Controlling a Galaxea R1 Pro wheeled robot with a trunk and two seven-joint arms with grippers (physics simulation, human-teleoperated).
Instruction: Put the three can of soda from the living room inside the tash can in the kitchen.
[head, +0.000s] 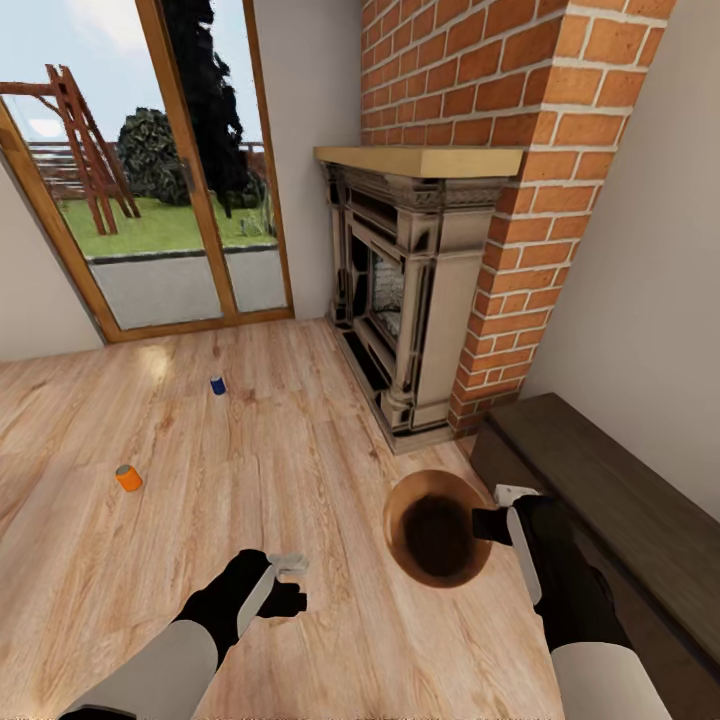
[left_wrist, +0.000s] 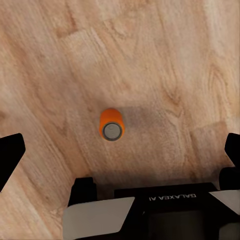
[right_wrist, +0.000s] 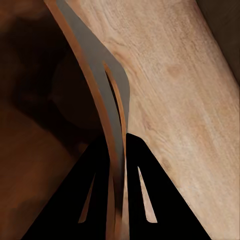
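Overhead, left pincer (left_wrist: 120, 165) gapes empty above an orange can (left_wrist: 111, 125) (open floor (head: 300, 450) around); right pincer (head: 492, 512) clamps the bin's rim (right_wrist: 107, 100)

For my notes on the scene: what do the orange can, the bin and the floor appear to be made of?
Orange can: probably painted metal, judging by its glossy orange side and dull grey top. Bin: copper-brown, with a thin wall; it could be metal or plastic, and the look does not settle it. Floor: light wood planks with visible grain, seams and a soft sheen near the glass door.

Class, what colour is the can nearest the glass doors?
Dark blue can; head view shows it best.
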